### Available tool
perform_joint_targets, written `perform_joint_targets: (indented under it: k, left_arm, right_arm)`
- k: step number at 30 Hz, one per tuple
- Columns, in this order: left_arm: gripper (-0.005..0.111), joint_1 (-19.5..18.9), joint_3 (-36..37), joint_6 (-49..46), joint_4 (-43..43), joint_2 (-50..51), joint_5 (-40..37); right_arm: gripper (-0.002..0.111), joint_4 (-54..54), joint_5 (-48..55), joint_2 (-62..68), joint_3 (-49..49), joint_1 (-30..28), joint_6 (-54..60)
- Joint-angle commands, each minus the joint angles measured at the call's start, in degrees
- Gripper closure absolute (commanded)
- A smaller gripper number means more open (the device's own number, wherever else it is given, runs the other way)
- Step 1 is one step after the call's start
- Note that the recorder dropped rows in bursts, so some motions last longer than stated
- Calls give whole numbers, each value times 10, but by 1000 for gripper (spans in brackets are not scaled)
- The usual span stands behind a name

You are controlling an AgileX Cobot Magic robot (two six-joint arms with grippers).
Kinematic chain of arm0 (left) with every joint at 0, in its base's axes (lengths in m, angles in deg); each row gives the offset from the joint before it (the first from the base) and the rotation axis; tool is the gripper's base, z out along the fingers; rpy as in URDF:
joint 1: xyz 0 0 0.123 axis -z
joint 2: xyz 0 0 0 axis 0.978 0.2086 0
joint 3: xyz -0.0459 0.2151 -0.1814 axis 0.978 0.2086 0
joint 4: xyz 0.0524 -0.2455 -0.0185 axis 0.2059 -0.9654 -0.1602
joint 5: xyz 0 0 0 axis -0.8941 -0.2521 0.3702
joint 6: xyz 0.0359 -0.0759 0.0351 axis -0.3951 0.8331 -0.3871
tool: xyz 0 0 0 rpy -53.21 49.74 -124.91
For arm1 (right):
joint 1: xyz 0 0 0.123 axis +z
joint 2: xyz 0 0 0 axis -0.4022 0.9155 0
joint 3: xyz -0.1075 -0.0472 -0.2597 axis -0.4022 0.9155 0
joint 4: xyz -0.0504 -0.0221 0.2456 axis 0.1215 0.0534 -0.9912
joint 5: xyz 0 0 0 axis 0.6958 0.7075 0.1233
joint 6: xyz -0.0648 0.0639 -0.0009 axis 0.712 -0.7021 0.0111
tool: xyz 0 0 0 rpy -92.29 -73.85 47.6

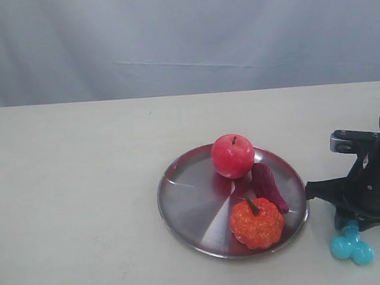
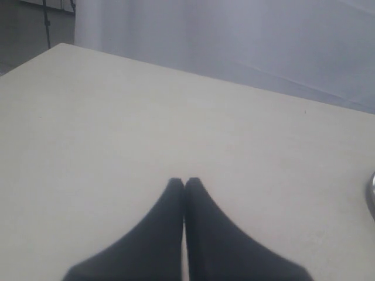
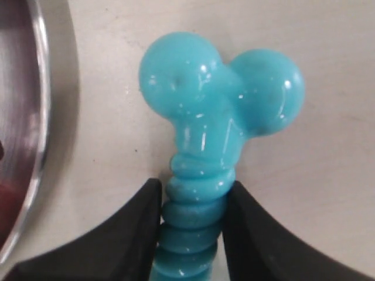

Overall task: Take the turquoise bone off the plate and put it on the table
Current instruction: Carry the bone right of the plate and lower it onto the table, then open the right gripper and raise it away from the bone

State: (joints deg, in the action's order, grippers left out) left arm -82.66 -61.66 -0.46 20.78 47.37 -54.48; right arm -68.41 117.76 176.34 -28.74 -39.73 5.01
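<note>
The turquoise bone [image 1: 351, 244] is off the plate [image 1: 190, 204], over the table [image 1: 80, 195] just right of the plate's rim. My right gripper [image 1: 354, 224] stands directly over it. In the right wrist view both black fingers press the ribbed shaft of the bone [image 3: 220, 111], so the right gripper [image 3: 193, 193] is shut on it. The two-lobed end points away from the jaws, at or just above the tabletop; I cannot tell whether it touches. The plate rim [image 3: 35, 117] runs beside it. My left gripper [image 2: 184, 181] is shut on nothing over bare table.
On the plate are a red apple [image 1: 232, 156], an orange pumpkin [image 1: 256, 222] and a dark purple piece [image 1: 268, 186]. A sliver of plate rim [image 2: 371, 196] shows in the left wrist view. A grey curtain backs the table.
</note>
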Motion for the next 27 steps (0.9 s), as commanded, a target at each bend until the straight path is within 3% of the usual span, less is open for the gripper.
perform_joint_targets:
  k: [1, 5, 7, 16, 23, 27]
  left_arm:
    - [107, 3, 1, 2, -2, -1, 3]
    - [107, 3, 1, 2, -2, -1, 3]
    - [107, 3, 1, 2, -2, -1, 3]
    - [107, 3, 1, 2, -2, -1, 3]
    - [107, 3, 1, 2, -2, -1, 3]
    - [107, 3, 1, 2, -2, -1, 3]
  right_arm:
    - [92, 5, -12, 4, 0, -4, 7]
    - [63, 5, -12, 4, 0, -4, 10]
    - [57, 5, -14, 4, 0, -4, 15]
    - [58, 4, 8, -36, -5, -4, 26]
    - [58, 0, 133, -154, -67, -4, 76]
    - [62, 0, 152, -247, -90, -4, 95]
